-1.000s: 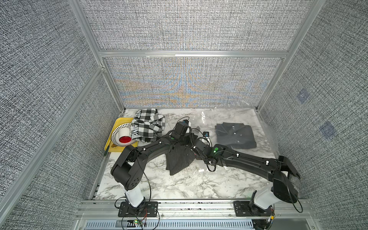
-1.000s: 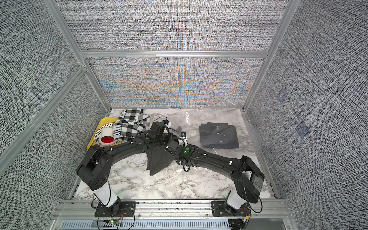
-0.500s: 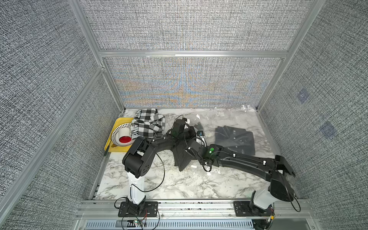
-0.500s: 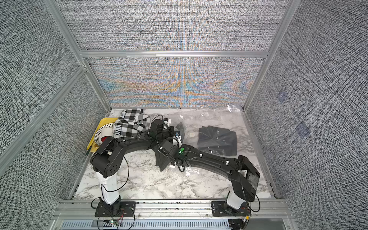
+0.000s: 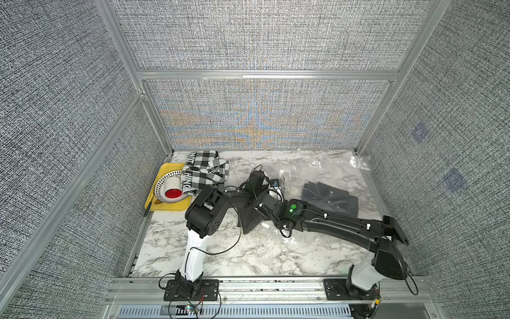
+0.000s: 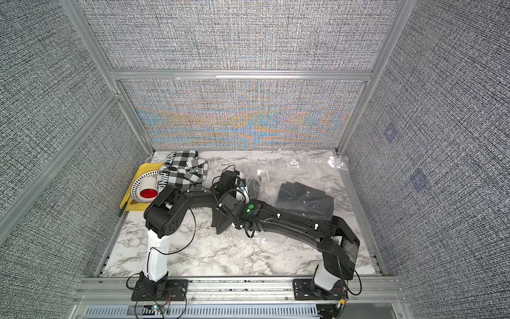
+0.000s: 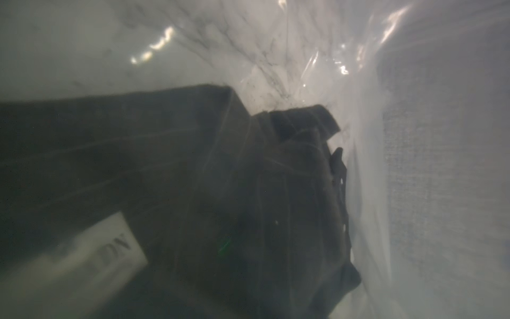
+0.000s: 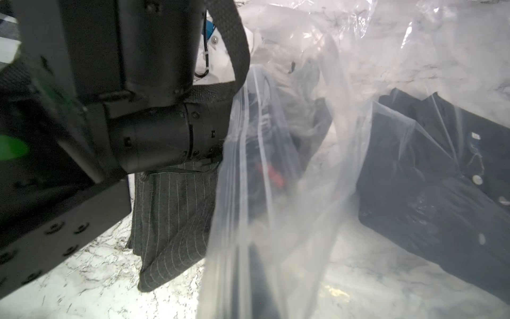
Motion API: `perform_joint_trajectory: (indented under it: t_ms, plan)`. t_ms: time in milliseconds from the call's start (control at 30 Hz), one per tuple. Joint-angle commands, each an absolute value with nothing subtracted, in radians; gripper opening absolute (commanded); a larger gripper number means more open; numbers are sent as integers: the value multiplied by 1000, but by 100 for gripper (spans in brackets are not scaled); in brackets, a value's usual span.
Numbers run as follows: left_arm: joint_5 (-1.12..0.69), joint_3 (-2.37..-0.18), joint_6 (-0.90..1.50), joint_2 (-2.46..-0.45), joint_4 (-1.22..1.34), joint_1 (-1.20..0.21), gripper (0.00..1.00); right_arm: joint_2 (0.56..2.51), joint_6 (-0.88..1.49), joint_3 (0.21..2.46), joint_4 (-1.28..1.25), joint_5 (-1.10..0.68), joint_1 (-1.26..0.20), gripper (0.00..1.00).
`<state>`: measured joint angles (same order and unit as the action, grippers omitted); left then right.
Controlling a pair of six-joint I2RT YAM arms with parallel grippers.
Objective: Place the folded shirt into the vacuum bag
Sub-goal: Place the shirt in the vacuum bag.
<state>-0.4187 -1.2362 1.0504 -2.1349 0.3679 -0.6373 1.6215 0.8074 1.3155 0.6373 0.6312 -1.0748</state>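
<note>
Three shirts are in view. A plaid shirt (image 5: 205, 172) lies at 10 o'clock and overlaps the single yellow tray (image 5: 176, 207), which holds one red-ended roll (image 5: 173, 192). A dark shirt (image 5: 329, 197) lies at 2 o'clock inside the one clear bag (image 5: 331, 168). A pinstripe shirt (image 5: 249, 219) sits bunched at mid-counter (image 5: 248, 256) under the two crossed arms. The right wrist view shows its trailing end on the marble outside the plastic, with its leading end at the bag's mouth. The left hand (image 6: 252, 184) has reached in past the film and looks clamped on the pinstripe shirt, though the plastic blurs it. The right hand (image 5: 271, 194) is closed, and film rises toward it in its wrist view, so it appears to pinch the bag's edge. Compared with a second ago, the left arm's shoulder has swung up and in toward the centre. The pinstripe shirt, then spread wider, is now narrower and more tucked under the arms. The bag's far corner at 1 o'clock has crumpled, and the dark shirt has shifted slightly. The plaid shirt and tray have not moved.
</note>
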Motion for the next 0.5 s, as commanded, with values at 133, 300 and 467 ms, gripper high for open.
perform_joint_trajectory:
  t_ms: [133,300,467]
  plan:
    - [-512,-1249,1161,-2104,437,-636,0,1641,821,1266,618,647,-1059,0]
    - [-579,-1229,1187,-2023,423,-637,0,1623,774,1205,559,644,-1025,0]
    - [-655,-1178,1272,-2006,556,-637,0,1610,625,1211,516,665,-1009,0]
